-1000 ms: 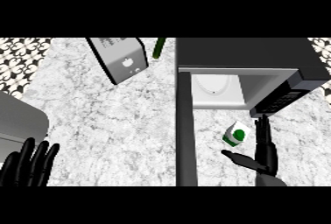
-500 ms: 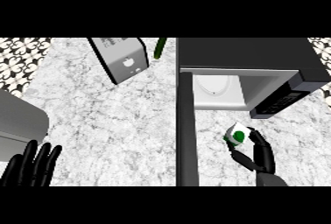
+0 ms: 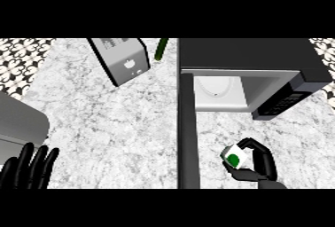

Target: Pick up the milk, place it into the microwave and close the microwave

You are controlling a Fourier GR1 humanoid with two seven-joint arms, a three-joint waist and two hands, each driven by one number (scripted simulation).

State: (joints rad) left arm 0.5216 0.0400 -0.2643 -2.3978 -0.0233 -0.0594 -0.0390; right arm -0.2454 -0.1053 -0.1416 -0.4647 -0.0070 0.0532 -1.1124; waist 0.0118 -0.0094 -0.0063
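The milk is a small white carton with a green round mark. My right hand is curled round it at the lower right, in front of the microwave. The microwave is dark, with a pale open cavity holding a white turntable plate. Its door stands swung open, seen edge-on as a dark bar just left of the carton. My left hand rests open, fingers up, at the lower left edge.
A grey toaster-like appliance lies tilted at the back centre-left. Beside it is a long green thing. A grey rounded object sits at the left edge. The counter is white marble.
My right hand has closed its fingers round the milk carton and drawn slightly nearer and left. The left hand has stayed still.
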